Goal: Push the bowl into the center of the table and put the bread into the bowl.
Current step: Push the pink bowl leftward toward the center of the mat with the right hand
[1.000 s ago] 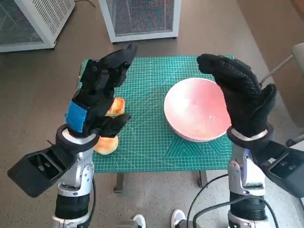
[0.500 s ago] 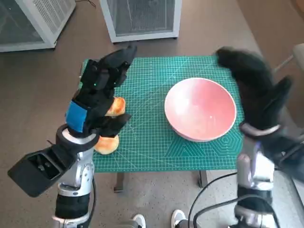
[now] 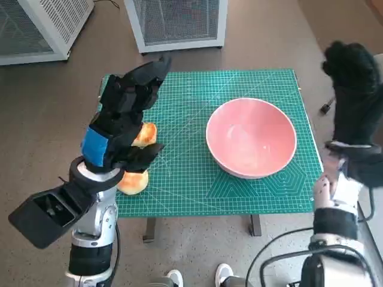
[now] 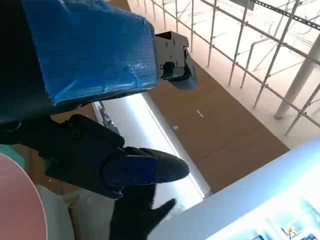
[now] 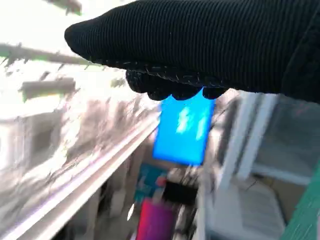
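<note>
A pink bowl (image 3: 251,137) stands on the right half of the green cutting mat (image 3: 185,173), and its rim (image 4: 20,200) shows in the left wrist view. Two golden bread rolls lie at the mat's left side: one (image 3: 145,134) behind my left hand, one (image 3: 133,182) near the front edge. My left hand (image 3: 122,116) hovers above them, fingers spread, holding nothing. My right hand (image 3: 356,89) is raised off the table's right edge, clear of the bowl, fingers up and empty. The right wrist view is blurred, with only the glove (image 5: 210,45) plain.
Two white mesh cabinets (image 3: 179,21) (image 3: 36,27) stand on the brown floor behind the table. A small dark object (image 3: 326,107) lies on the floor right of the table. Shoe tips (image 3: 224,275) show below the front edge.
My right hand has swung from over the bowl's right rim out to the right, past the table edge. The bowl, the bread and my left hand have stayed put.
</note>
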